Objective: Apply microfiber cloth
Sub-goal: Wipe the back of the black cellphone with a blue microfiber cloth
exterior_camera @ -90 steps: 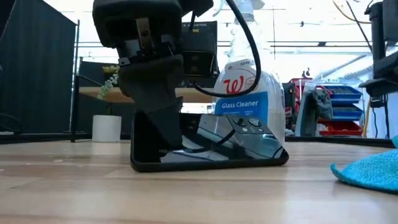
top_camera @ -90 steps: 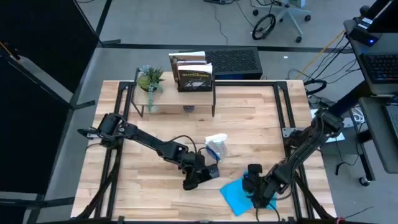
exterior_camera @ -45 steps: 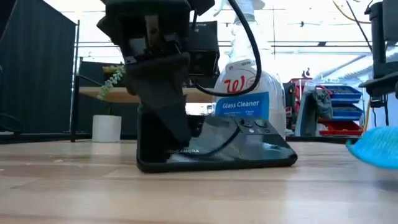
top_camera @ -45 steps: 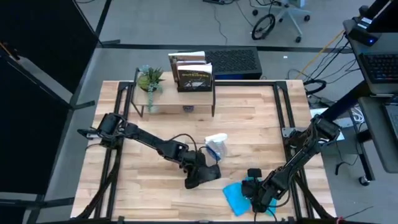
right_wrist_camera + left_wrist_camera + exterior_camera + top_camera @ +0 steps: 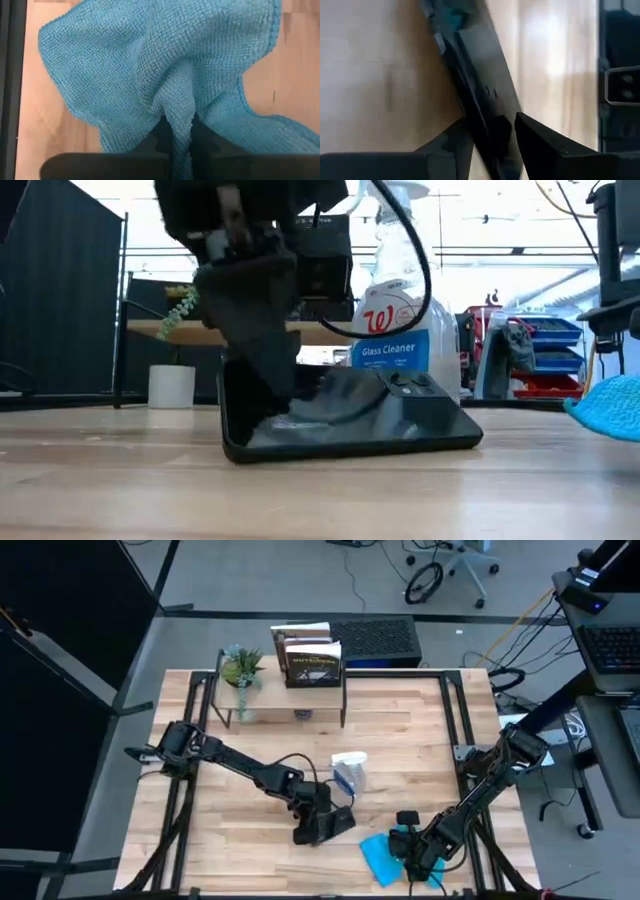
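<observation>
Turquoise cloth [image 5: 380,860] lies near the bench's [image 5: 400,740] front edge, toward the right corner, one fold pinched tight in the right claw [image 5: 180,145] and bunched up from the wood. Just beside it, nearer the middle, the left claw [image 5: 318,825] is clamped on a black phone [image 5: 350,420], holding it tilted with one edge on the pale butcher-block planks. A spray bottle [image 5: 395,320] stands just behind. At the back edge sit a small shelf [image 5: 285,690] with a plant [image 5: 242,665] and books [image 5: 308,655]. Grey floor, cables and an office chair [image 5: 455,565] lie beyond.
</observation>
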Tool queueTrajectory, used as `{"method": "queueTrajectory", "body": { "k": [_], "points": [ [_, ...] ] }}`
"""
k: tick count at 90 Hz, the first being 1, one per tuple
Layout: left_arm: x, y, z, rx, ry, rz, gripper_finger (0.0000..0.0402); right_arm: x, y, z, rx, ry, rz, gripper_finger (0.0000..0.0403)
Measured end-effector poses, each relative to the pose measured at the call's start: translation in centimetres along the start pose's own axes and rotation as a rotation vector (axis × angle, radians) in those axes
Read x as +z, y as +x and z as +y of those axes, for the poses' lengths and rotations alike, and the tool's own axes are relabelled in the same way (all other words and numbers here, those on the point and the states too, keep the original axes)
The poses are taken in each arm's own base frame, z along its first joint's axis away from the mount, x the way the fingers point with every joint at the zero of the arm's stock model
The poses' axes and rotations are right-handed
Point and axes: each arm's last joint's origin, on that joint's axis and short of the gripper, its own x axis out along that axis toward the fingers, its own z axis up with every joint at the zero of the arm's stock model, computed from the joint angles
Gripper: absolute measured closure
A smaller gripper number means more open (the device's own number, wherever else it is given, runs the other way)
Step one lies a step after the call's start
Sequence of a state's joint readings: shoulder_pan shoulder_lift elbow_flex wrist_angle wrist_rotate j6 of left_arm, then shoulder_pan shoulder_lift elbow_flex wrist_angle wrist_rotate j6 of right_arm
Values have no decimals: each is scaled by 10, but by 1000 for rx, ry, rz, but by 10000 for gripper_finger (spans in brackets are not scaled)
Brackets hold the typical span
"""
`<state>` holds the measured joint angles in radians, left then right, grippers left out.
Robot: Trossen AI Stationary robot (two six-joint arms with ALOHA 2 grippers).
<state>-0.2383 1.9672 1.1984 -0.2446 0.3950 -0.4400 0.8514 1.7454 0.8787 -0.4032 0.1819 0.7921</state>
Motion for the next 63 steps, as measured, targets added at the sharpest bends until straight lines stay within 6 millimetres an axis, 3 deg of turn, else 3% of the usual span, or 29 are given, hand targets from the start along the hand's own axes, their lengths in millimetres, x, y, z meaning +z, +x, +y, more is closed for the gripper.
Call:
{"method": "queueTrajectory", "body": {
  "k": [20, 36, 63],
  "points": [
    [1, -1, 11, 17, -1, 21, 276, 2, 0, 0, -25, 22, -39, 397],
    [-2, -14, 18, 100, -43, 54, 276, 4, 1, -2, -31, -11, -51, 397],
    [-1, -25, 10, 16, 5, 66, 276, 6, 1, -4, -35, -30, -59, 397]
  ]
}}
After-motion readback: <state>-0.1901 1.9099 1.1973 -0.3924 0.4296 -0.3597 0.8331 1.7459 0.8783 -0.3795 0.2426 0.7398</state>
